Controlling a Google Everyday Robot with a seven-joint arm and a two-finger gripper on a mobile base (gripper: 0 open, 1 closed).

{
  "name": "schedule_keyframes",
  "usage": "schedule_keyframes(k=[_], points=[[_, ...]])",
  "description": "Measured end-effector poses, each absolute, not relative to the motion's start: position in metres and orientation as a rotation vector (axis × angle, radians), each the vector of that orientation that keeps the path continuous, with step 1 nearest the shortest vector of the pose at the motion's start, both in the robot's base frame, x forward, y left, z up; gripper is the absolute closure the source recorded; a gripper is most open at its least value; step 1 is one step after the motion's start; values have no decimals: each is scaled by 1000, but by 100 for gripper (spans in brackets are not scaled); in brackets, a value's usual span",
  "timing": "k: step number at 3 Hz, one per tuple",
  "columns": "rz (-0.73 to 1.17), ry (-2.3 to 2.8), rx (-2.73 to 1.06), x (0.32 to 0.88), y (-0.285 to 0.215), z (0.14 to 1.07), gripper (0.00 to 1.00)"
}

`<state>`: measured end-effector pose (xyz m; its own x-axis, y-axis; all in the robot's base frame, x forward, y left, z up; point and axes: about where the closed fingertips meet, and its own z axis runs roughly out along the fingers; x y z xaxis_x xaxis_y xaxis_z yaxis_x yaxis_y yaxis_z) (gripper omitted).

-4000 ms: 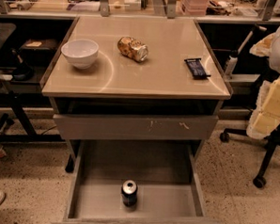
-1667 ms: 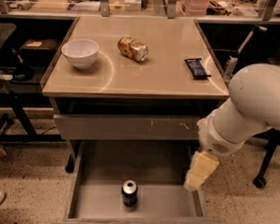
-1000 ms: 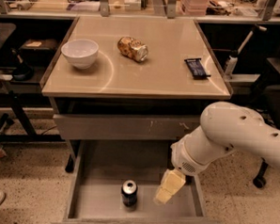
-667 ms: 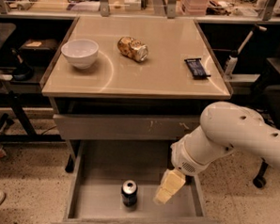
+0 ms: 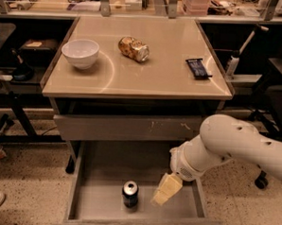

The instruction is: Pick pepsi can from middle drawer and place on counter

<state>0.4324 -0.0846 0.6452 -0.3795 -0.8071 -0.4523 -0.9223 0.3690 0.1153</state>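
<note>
The pepsi can [image 5: 130, 194], dark blue with a silver top, stands upright on the flat grey bottom of the open middle drawer [image 5: 94, 197], near its front. My gripper [image 5: 165, 190], cream coloured on a white arm, hangs inside the drawer just right of the can and apart from it. The beige counter [image 5: 148, 62] is the top of the grey cabinet above.
On the counter stand a white bowl [image 5: 80, 52] at the left, a dented gold-brown can [image 5: 133, 48] lying in the middle and a dark wrapped bar [image 5: 198, 68] at the right. A shut grey drawer front [image 5: 126, 128] sits above the open drawer. Chair bases flank the cabinet.
My arm came in from the right and lowered into the drawer, moving left toward the can. The can has not moved.
</note>
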Motion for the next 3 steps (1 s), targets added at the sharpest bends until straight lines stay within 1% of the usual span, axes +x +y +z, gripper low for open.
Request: schedule_keyframes(k=[1,2,3], points=[[563,2297,-1470,440,-83,627,0],[673,2298,-1421,439,-78,601,0],[684,2301,-1421,438,-77,597,0]])
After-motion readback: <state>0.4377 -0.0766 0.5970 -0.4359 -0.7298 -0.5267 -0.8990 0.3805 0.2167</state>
